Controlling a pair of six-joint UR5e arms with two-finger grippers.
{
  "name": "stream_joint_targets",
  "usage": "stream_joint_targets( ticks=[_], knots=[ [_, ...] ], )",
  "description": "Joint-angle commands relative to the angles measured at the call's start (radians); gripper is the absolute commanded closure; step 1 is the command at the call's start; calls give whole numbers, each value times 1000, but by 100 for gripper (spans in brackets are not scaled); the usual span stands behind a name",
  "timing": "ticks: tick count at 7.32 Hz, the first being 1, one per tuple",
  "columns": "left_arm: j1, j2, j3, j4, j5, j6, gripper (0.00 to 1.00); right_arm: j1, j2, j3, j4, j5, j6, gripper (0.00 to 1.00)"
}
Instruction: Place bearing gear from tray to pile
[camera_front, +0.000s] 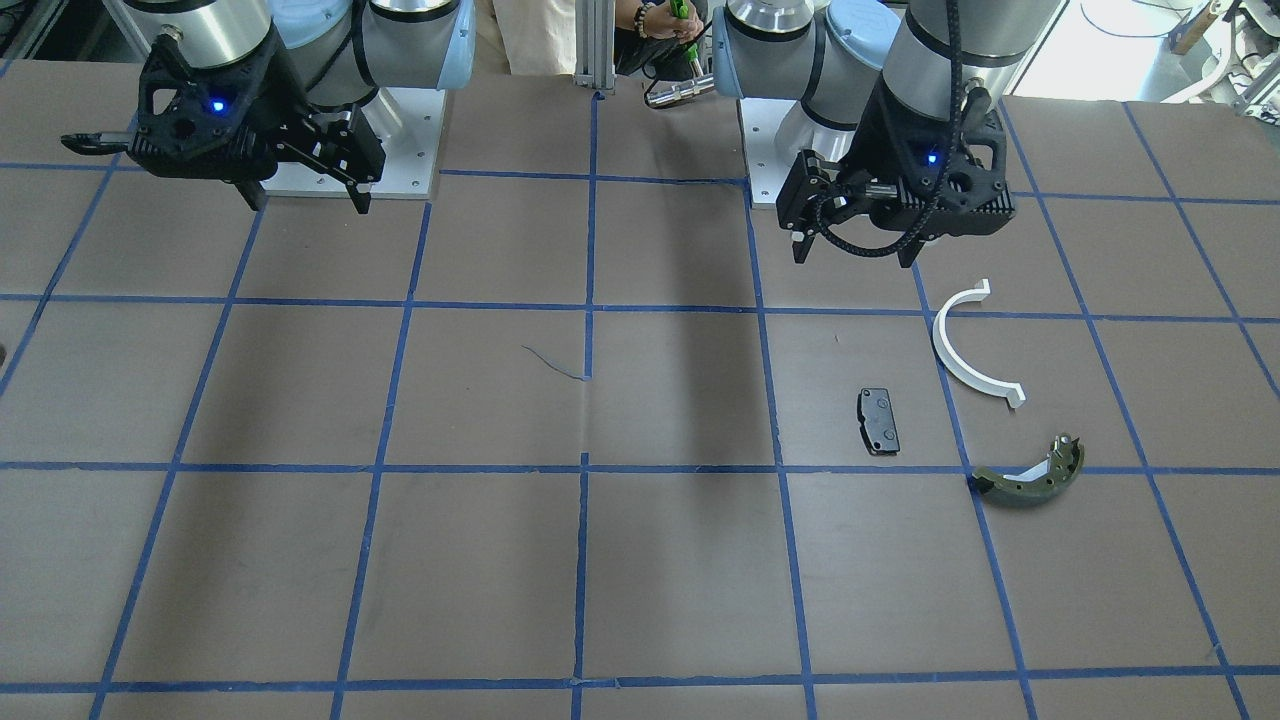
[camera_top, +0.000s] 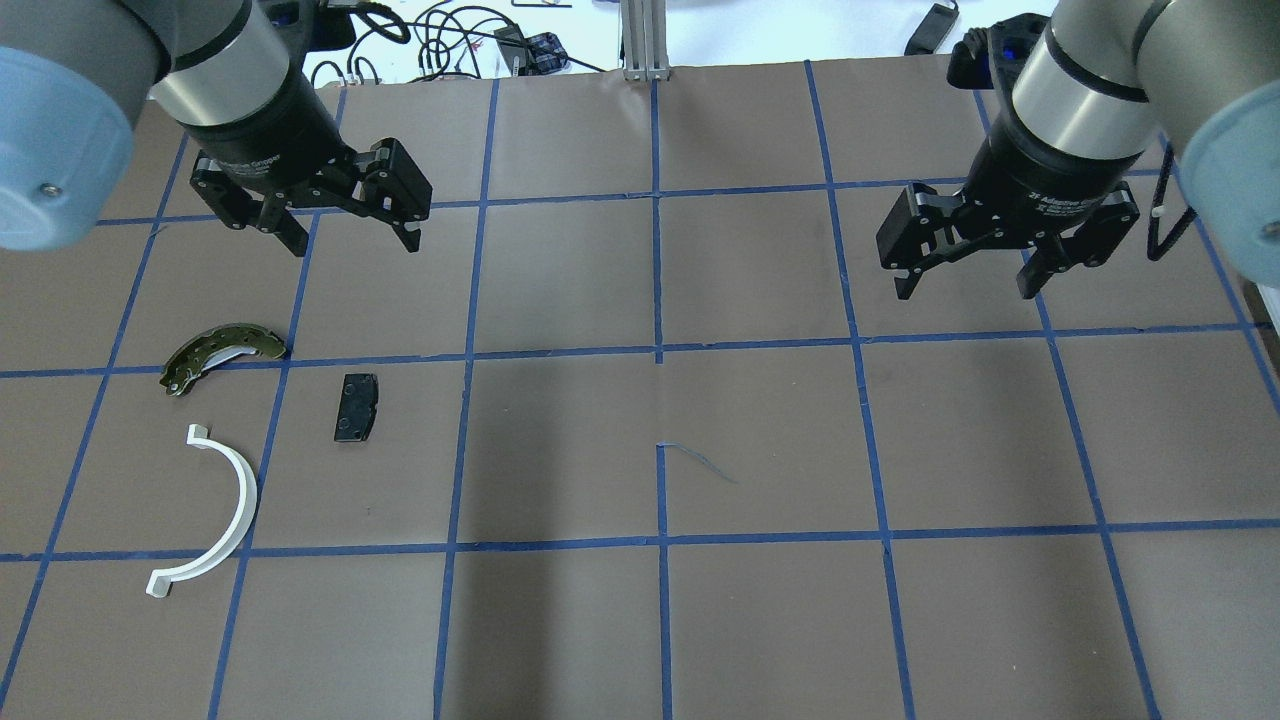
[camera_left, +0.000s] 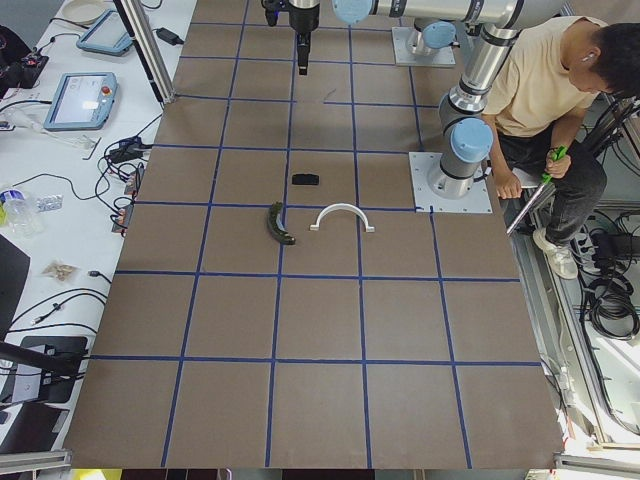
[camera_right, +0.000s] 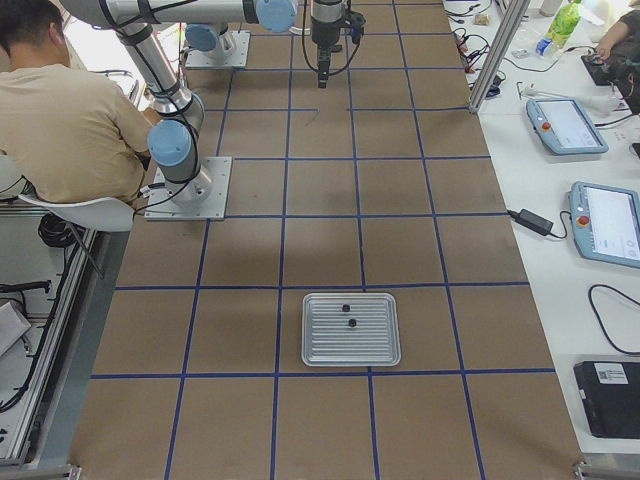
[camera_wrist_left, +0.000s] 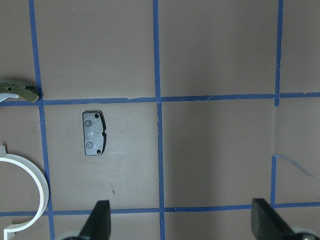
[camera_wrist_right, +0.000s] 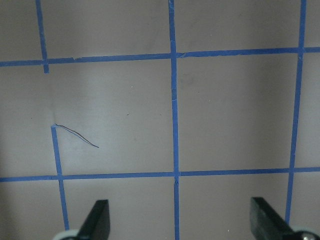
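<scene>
The metal tray (camera_right: 312, 350) shows only in the exterior right view, near that end of the table, with two small dark parts (camera_right: 351, 323) on it; they are too small to tell apart. The pile lies under my left arm: a white half-ring (camera_top: 246, 495) (camera_front: 941, 345), a black pad (camera_top: 356, 407) (camera_wrist_left: 94, 133) and an olive brake shoe (camera_top: 220, 350) (camera_front: 1030, 480). My left gripper (camera_top: 355, 243) (camera_front: 855, 258) hangs open and empty above and beyond the pad. My right gripper (camera_top: 965, 290) (camera_front: 310, 203) is open and empty over bare table.
The table is brown paper with a blue tape grid and a loose tape curl (camera_top: 700, 462) near the middle. A seated person (camera_left: 540, 90) is behind the robot bases. Tablets and cables lie on the side bench (camera_right: 590, 180).
</scene>
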Motion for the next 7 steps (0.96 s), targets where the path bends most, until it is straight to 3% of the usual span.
stream_joint_targets(
  ticks=[1, 7],
  knots=[
    [0, 0, 0, 2, -1, 0, 0, -2, 3, 3, 5, 4, 3, 0],
    [2, 0, 0, 9, -1, -2, 0, -2, 3, 5, 8, -7, 9, 0]
  ],
)
